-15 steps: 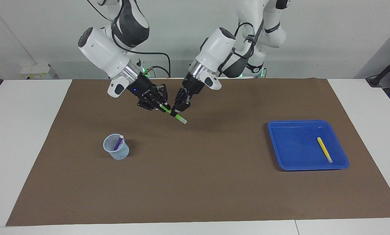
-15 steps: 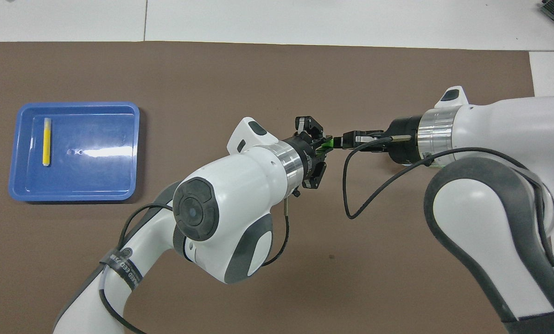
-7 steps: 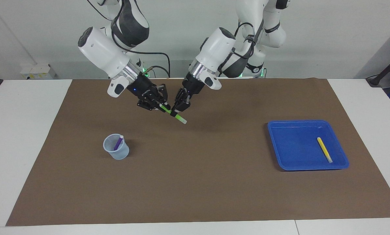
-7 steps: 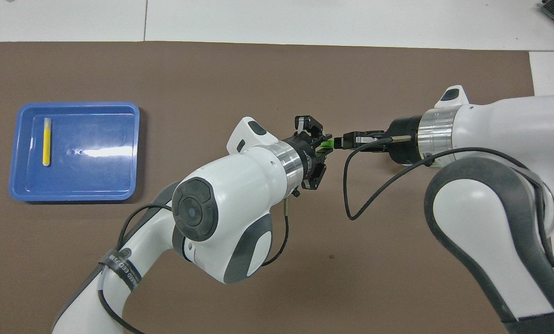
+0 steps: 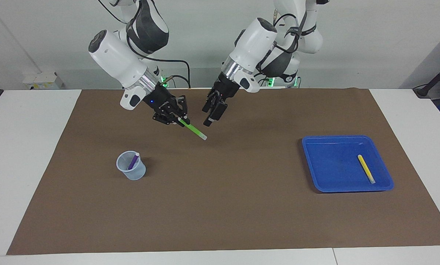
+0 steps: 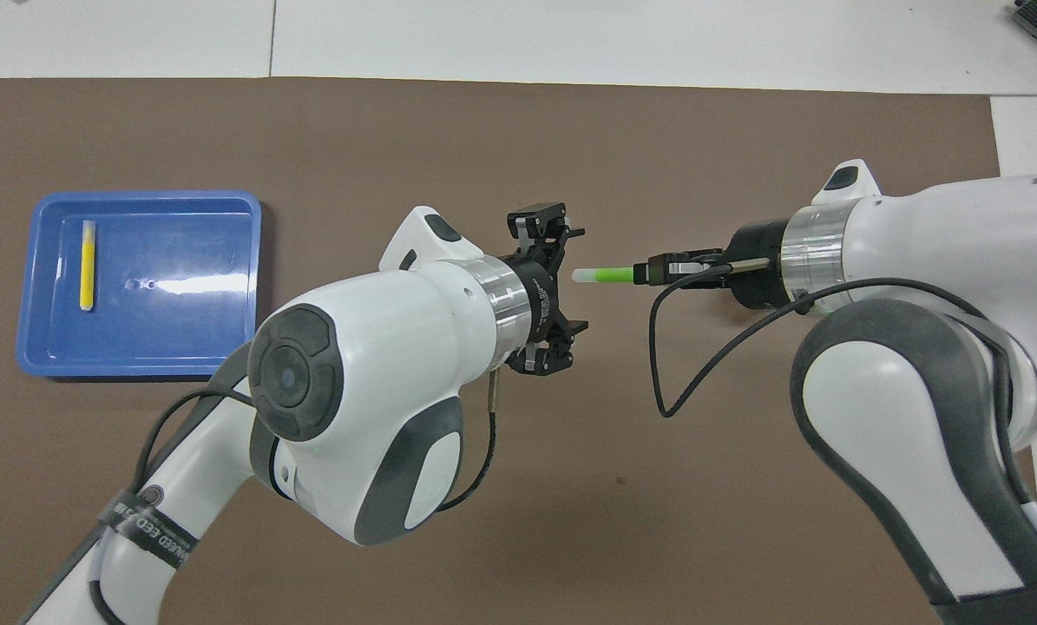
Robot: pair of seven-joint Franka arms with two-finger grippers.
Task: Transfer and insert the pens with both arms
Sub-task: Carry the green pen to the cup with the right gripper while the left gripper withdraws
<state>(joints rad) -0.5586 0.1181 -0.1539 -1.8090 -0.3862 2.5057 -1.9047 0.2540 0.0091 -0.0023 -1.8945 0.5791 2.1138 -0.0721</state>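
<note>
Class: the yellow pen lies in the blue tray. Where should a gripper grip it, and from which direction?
Grip the yellow pen at mid-barrel, coming straight down with the fingers across its length. It lies flat on the tray floor, clear of the rim on both long sides, so only a top approach seems workable.

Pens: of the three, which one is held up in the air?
The green pen, held by the right gripper. The purple pen stands in the cup; the yellow pen lies in the tray.
</note>
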